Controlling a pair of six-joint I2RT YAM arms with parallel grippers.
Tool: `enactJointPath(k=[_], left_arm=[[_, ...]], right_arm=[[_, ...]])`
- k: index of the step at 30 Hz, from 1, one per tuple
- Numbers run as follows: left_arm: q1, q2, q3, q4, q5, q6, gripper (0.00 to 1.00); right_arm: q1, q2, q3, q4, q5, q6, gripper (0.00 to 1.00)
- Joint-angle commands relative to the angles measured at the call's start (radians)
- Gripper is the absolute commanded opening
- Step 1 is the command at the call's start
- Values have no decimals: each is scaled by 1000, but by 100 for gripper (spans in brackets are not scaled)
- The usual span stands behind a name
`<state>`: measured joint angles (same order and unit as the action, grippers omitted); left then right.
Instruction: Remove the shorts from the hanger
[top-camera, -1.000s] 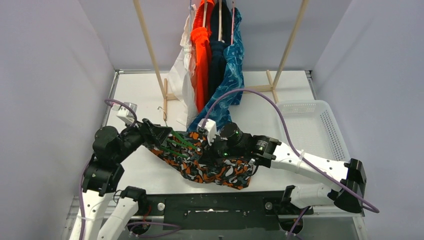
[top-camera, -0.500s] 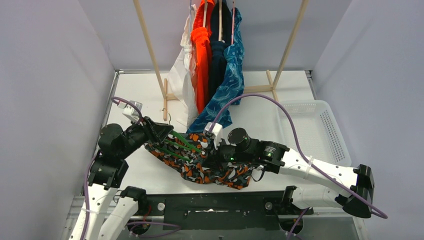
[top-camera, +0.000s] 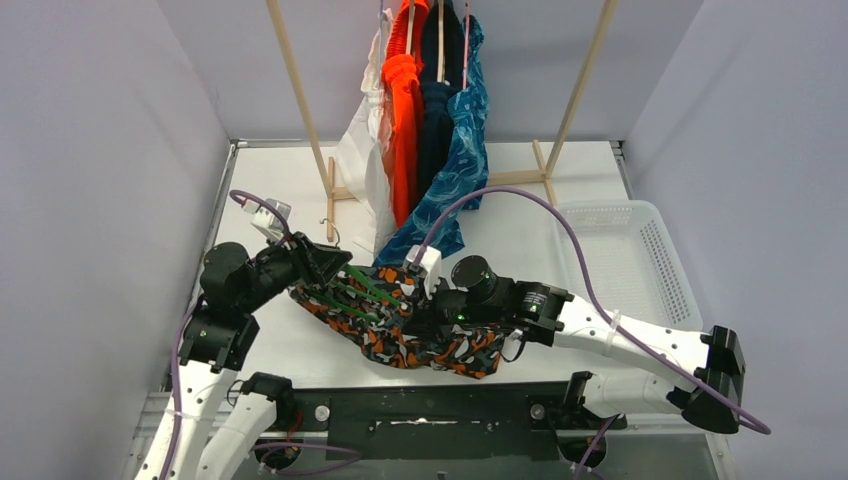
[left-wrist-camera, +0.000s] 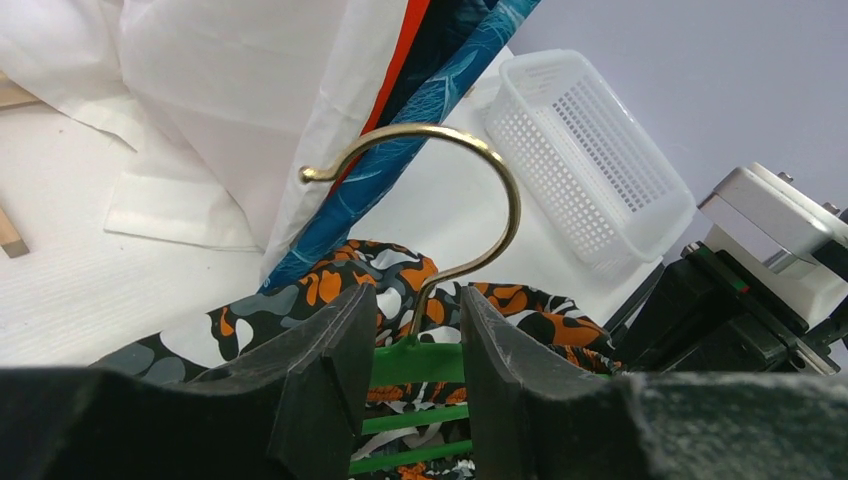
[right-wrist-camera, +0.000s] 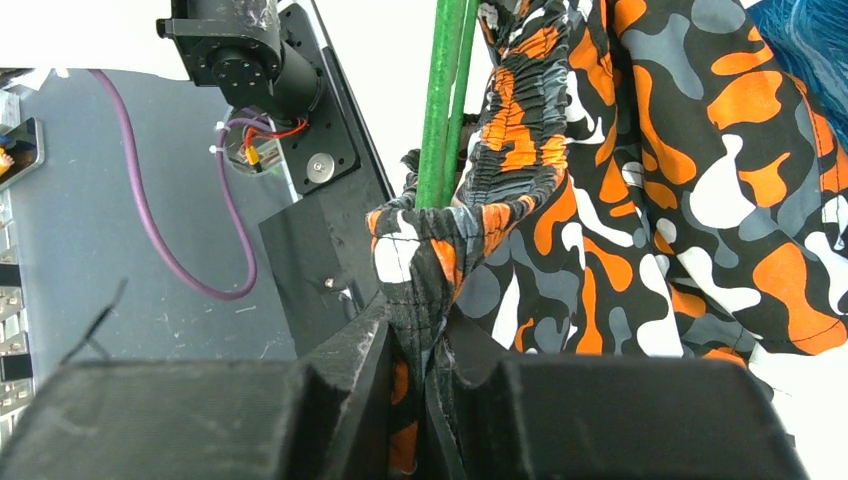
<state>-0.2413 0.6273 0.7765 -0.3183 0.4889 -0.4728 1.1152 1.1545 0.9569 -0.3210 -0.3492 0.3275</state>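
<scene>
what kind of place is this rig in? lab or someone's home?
Probably a lab test cell, not a home: plain walls box in a white table, robot arms bolted at its edge, clothes staged on a wooden rack.

**Left arm** (top-camera: 213, 338): black rounded joint housings, with white links nearer the base.
**Right arm** (top-camera: 620, 335): same make, white links and black joints. At the wrist are a black cylindrical joint housing (top-camera: 470, 272), a white block (top-camera: 425, 265) and a small green light (top-camera: 461, 317).
**Cabling:** one purple cable per arm, left cable (top-camera: 178, 375) and right cable (top-camera: 545, 205).
**Mounting plate** (top-camera: 430, 425): black, at the near edge, with round silver screws (top-camera: 321, 411).
**Left gripper** (left-wrist-camera: 415, 320): two black fingers (left-wrist-camera: 330, 390) with a matte, grainy surface.
**Right gripper** (right-wrist-camera: 430, 345): black fingers (right-wrist-camera: 340, 380) of the same finish.
**Base motor housing** (right-wrist-camera: 240, 50): black and screw-ringed, with thin red and yellow wires (right-wrist-camera: 262, 140) beside it.
</scene>
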Motion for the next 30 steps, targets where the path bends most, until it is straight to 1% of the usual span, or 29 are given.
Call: enactJointPath(k=[1,5,7,9,10,11,12,14,16,17,18,20,25,29,30], left_arm=[[-1,11,24,28,26,23,35],[0,20,23,24,12,25,28],[-4,26,18,30,16,20,17],[-7,32,21,30,8,16,1],[-8,32,25,30,5,18,0],[-10,31,32,20,-6,24,0],[-10,27,38,10,-30,27,0],[-10,4,47,-13,-117,30,0],[-10,-20,67,-52,-230,27,0],[-9,-26,82,-77,-307,28,0],[-10,-29,101,-101,-346,35,0],[-10,-25,141,-140,-381,57,0],[-9,-13,199,-191,-405,74,0],[-10,36,236,-253,-393,90,0],[-10,45,235,-258,-392,94,0]], right_arm=[[11,-7,36,148,-18,-20,1],[10,-18,26,164,-26,-19,2],[11,-21,25,163,-30,-20,2],[11,-20,24,160,-25,-23,3],[10,-20,23,161,-19,-24,3],[11,-20,22,161,-6,-21,7],[10,-22,23,158,18,-17,13],[10,-30,33,120,112,-4,29],[11,-50,48,75,232,26,51],[11,-64,52,57,285,38,57],[11,-79,53,45,329,48,62],[11,-120,44,43,396,69,73],[11,-231,9,107,507,104,76],[15,-238,37,95,604,134,76],[21,-225,51,90,611,132,75]])
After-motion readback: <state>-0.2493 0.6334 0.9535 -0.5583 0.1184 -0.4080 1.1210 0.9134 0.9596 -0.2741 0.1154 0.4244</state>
